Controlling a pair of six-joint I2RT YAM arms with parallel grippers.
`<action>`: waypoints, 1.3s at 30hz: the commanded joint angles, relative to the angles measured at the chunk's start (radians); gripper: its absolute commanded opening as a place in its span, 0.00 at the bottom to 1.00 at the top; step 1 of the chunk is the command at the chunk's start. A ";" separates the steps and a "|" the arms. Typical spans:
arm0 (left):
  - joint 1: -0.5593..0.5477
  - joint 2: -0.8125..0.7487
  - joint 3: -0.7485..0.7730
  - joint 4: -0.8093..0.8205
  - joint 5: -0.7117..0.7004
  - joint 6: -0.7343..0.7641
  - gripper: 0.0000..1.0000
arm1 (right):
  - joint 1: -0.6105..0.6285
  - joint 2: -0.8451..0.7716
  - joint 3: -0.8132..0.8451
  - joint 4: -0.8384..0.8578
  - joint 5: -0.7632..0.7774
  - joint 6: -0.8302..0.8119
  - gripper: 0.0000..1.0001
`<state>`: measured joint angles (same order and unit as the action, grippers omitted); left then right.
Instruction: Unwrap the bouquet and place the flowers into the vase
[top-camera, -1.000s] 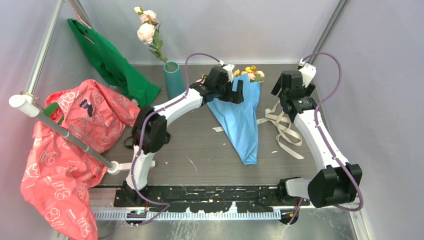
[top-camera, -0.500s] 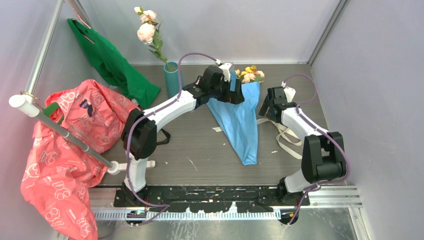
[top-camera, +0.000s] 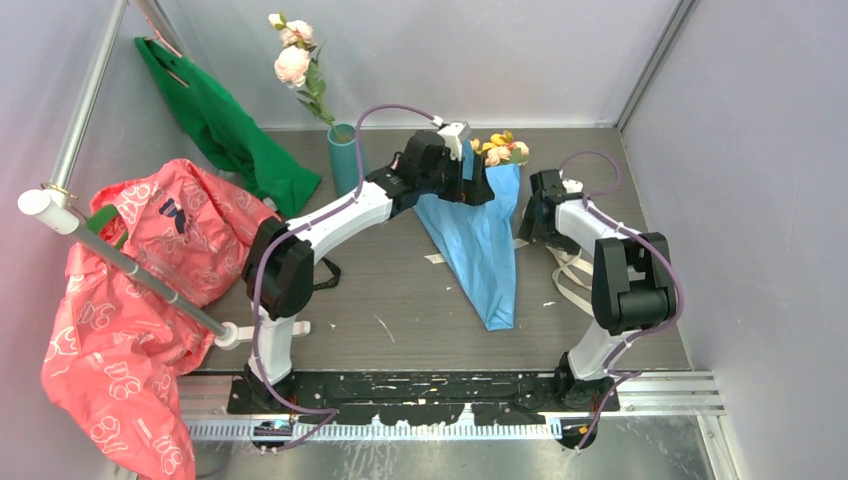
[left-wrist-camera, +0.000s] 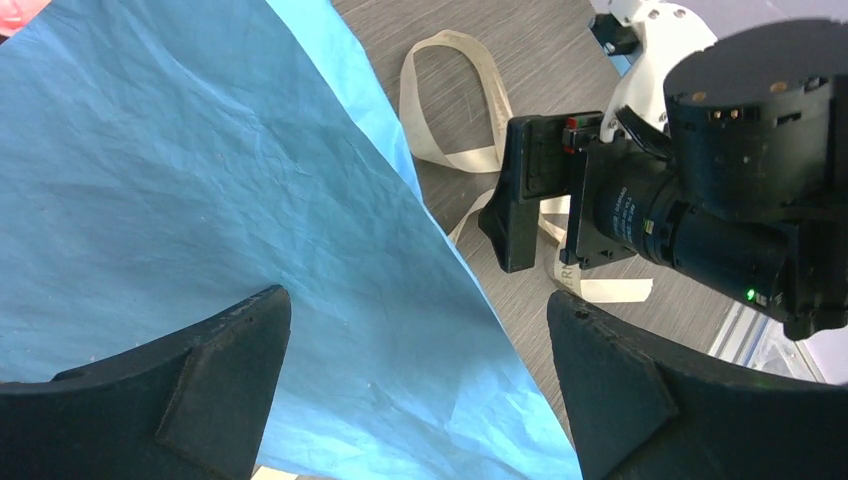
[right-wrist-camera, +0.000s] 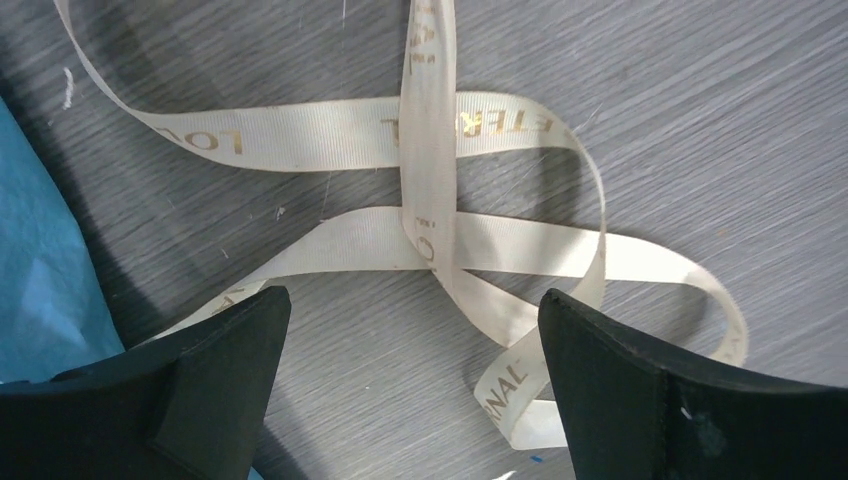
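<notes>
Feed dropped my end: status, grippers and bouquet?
Left gripper open over bouquet. Right gripper open above loose ribbon. Bouquet untied, paper on; one flower in vase.

Bright, even light; soft shadows, sharp focus.

Printed in gold along the cream ribbon (right-wrist-camera: 440, 130), right of the blue paper (right-wrist-camera: 30, 270): "LOV" on the strand nearest the paper, "ETER" farther off, "NAL" on the loose end farthest away. Fine white print on the black cylinder (left-wrist-camera: 640, 215) right of the paper, too small to read.
</notes>
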<state>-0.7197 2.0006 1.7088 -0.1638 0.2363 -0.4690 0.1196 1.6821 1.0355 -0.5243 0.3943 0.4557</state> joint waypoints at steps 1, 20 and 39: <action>0.000 -0.008 -0.024 0.120 0.036 -0.023 1.00 | -0.016 0.015 0.133 -0.111 0.052 -0.106 1.00; 0.025 0.037 -0.020 0.157 0.104 -0.062 1.00 | -0.101 0.009 0.131 -0.160 -0.292 -0.215 1.00; 0.028 -0.029 -0.071 0.184 0.106 -0.056 1.00 | -0.177 0.127 0.136 -0.094 -0.191 -0.147 0.27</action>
<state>-0.6979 2.0445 1.6463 -0.0402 0.3325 -0.5247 -0.0334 1.7985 1.1450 -0.6506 0.1829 0.2821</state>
